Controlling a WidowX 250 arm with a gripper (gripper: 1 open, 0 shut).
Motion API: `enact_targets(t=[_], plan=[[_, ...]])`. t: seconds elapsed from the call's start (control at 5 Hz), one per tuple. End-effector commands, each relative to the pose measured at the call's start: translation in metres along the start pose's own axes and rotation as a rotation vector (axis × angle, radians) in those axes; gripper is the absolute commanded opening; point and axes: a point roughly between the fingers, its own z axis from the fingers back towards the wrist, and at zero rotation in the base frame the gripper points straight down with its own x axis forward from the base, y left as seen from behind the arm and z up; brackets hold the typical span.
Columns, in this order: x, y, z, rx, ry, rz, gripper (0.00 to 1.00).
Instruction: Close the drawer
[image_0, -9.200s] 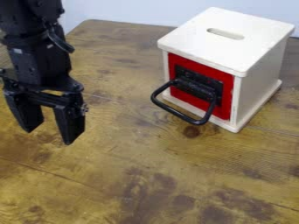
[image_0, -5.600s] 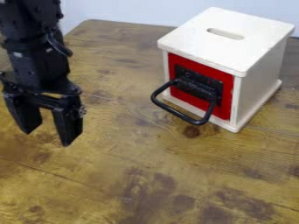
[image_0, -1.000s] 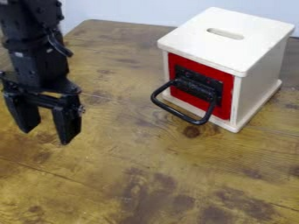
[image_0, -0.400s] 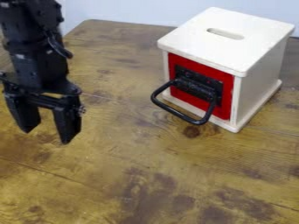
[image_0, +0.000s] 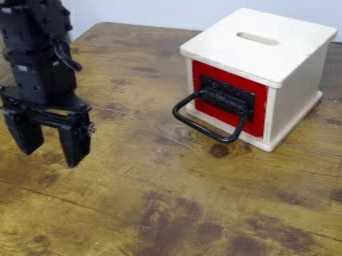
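Note:
The pale cream wooden cube box (image_0: 274, 45) stands at the back right of the table, with a slot (image_0: 258, 39) on top. Its red drawer front (image_0: 201, 78) faces left and front, with a black loop handle (image_0: 205, 118) hanging out toward the table's middle. How far the drawer stands out of the box I cannot tell. My black gripper (image_0: 50, 153) hangs at the left, well apart from the box, fingers pointing down, open and empty, just above the table.
The worn brown wooden table (image_0: 160, 200) runs across the view. Its back edge meets a pale wall behind the box. Nothing else lies between the gripper and the handle.
The gripper has shifted very slightly left and down. The box and drawer have not moved.

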Motion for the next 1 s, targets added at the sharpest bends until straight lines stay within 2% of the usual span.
enact_targets(t=[0.0, 0.4, 0.8], plan=[[0.0035, -0.0020, 0.0223, 0.015, -0.068, -0.019, 1.00], [0.0051, -0.0067, 0.0304, 0.023, -0.095, -0.038, 1.00], [0.0025, -0.0028, 0.0241, 0.018, -0.090, -0.018, 1.00]])
